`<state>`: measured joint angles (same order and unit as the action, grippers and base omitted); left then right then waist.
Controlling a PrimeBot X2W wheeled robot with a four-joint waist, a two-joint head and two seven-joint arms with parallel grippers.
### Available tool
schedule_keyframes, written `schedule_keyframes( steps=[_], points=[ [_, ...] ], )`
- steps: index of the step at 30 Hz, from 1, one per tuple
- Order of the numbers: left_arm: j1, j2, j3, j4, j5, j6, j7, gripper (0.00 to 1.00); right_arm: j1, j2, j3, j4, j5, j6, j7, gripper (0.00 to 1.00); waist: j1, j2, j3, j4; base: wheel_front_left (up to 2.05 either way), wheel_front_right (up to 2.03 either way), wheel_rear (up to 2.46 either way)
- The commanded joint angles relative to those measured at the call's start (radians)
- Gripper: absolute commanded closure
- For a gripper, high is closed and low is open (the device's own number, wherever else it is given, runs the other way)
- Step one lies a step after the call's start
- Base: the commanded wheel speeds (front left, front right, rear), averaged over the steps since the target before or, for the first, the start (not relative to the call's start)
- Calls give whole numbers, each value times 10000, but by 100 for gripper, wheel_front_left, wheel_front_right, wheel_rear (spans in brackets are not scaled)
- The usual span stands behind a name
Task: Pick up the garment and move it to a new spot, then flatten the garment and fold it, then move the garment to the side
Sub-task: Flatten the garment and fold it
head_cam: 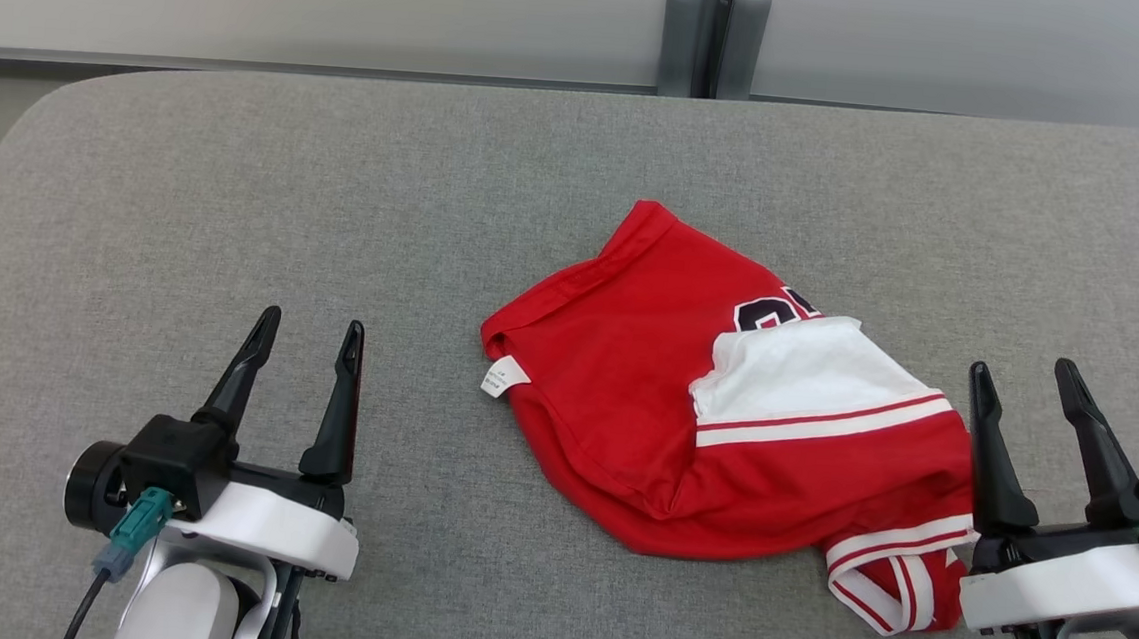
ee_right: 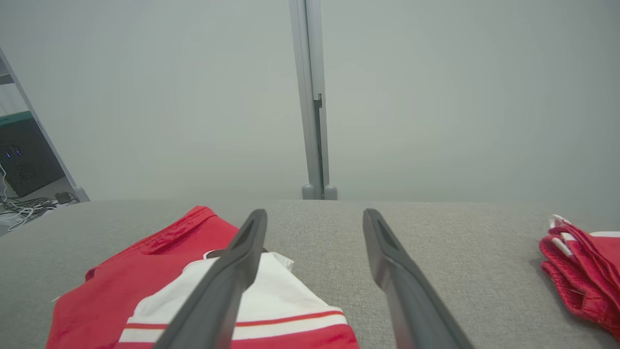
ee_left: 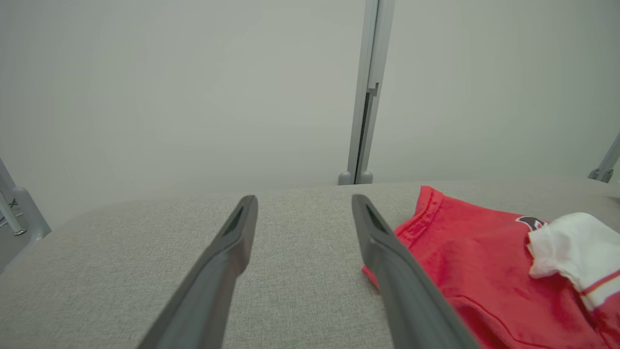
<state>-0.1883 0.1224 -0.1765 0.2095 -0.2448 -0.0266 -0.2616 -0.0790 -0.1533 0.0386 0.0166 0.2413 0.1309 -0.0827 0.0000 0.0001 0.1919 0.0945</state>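
Left gripper [head_cam: 314, 320] down front has its jaws spread wide and empty over the grey fabric tabletop [head_cam: 238, 186]; right gripper [head_cam: 1021, 366] gapes just as wide, holding nothing. Between them lies the crumpled red jersey with white panel and striped trim [head_cam: 613, 413], its edge just beside the right jaws' inner finger, well apart from the left jaws.
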Motion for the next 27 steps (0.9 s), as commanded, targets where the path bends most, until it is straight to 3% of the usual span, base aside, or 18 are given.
schedule_keyframes(
  steps=[1,10,27],
  points=[
    [82,52,46,7,84,-26,-40,0,101,-47,6,-219,-88,-4,131,0,0,-1,-111,-10,0,0,0],
    [618,128,-19,73,116,11,-40,0,1001,56,440,-1472,-414,-4,1153,0,0,-1,-718,-45,0,0,0],
    [985,336,-96,-59,12,207,130,0,1551,328,290,-1705,-331,-4,1314,0,0,-1,-1049,-165,0,0,0]
  ],
)
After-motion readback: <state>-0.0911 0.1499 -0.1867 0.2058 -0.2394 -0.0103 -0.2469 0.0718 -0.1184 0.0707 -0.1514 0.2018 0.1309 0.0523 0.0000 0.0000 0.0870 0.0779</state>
